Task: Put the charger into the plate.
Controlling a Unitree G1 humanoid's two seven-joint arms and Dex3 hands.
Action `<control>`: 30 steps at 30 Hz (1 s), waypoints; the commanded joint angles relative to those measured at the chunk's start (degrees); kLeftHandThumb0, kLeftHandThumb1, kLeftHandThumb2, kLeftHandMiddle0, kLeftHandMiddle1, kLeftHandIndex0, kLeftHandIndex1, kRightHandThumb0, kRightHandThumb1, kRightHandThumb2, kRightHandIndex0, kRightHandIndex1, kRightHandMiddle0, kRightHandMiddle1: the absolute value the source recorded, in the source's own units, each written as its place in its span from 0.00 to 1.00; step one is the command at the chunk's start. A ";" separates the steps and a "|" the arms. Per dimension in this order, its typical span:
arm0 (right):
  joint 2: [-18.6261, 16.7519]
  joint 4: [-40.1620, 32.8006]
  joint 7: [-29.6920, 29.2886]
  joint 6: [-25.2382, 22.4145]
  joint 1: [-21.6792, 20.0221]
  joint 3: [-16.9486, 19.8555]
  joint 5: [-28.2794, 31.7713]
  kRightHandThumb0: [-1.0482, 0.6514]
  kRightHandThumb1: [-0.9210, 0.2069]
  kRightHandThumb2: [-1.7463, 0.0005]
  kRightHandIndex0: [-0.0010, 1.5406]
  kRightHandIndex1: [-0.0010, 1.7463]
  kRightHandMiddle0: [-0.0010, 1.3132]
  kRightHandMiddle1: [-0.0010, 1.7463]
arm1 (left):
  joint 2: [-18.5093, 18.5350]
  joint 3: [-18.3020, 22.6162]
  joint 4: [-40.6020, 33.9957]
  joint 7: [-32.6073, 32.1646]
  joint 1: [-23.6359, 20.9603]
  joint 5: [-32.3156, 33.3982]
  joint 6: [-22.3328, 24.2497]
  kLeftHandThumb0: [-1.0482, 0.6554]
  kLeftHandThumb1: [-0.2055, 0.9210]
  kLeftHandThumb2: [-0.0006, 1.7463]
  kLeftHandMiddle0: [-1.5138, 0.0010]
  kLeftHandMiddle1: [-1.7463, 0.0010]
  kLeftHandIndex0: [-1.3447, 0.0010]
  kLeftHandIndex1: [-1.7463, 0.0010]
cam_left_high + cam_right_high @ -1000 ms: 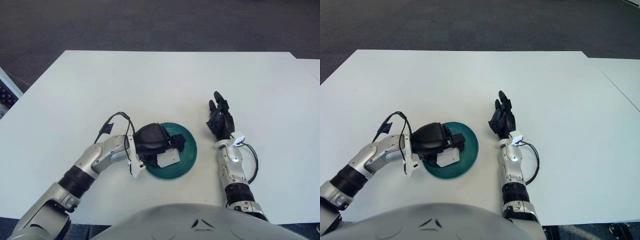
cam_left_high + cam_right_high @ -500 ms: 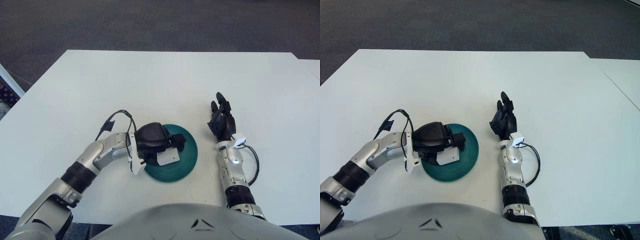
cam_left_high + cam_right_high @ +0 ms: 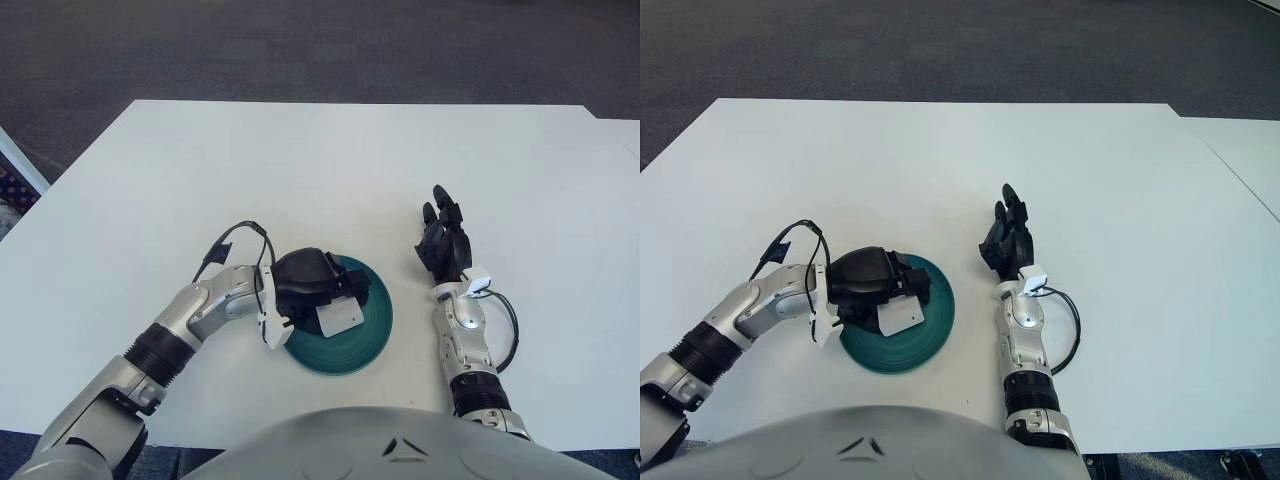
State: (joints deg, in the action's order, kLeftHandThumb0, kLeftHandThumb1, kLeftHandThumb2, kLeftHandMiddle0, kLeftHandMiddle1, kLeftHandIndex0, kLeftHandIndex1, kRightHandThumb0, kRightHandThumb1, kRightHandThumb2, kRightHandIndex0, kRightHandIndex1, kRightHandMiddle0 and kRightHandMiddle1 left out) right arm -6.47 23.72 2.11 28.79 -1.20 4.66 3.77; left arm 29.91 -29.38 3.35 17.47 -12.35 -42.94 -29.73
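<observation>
Filling most of both views: white table, with dark floor beyond its twelve o'clock edge. Lying near the six o'clock edge, left of centre: round teal plate, flat on the table. Reaching in from seven o'clock: left arm, silver, with a black cable looped above the wrist. Covering the plate's nine o'clock half: left hand, black, fingers curled over toward three o'clock and closed on the charger. Showing just under those fingers, at about the plate's centre: charger, a small white block, touching or very nearly touching the plate's surface; cannot tell which. Standing well apart at three o'clock of the plate: right hand, black, fingers pointing toward twelve o'clock, loosely extended and close together, holding nothing. Running back from it toward six o'clock: right forearm, silver, with a thin black cable looped beside it. Curving along the six o'clock border: grey torso.
</observation>
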 commanded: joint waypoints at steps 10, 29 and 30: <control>-2.82 7.71 -0.13 -0.71 10.54 -0.60 0.72 0.04 0.00 0.47 0.07 0.00 0.00 0.19 | 1.48 -0.89 -0.44 4.90 0.83 -0.85 3.62 0.00 1.00 0.40 0.81 0.72 0.98 0.59; -2.69 11.92 1.83 -0.22 8.13 1.22 2.28 0.04 0.00 0.47 0.07 0.00 0.00 0.17 | 4.79 1.76 -6.61 15.31 -0.01 9.62 3.31 0.00 1.00 0.32 1.00 1.00 1.00 1.00; -2.72 11.94 1.79 -0.16 8.12 1.21 2.19 0.04 0.00 0.47 0.07 0.00 0.00 0.17 | 4.79 1.80 -6.64 15.65 -0.03 10.04 3.41 0.00 1.00 0.30 1.00 1.00 1.00 1.00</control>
State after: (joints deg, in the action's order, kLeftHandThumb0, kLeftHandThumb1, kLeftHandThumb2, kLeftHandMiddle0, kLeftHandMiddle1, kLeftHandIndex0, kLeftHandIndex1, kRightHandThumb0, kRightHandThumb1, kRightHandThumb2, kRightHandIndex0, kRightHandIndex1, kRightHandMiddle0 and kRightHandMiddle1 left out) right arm -6.75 23.89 3.59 29.22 -1.27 5.01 3.76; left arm 33.39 -28.87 -1.82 30.32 -12.52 -36.58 -26.33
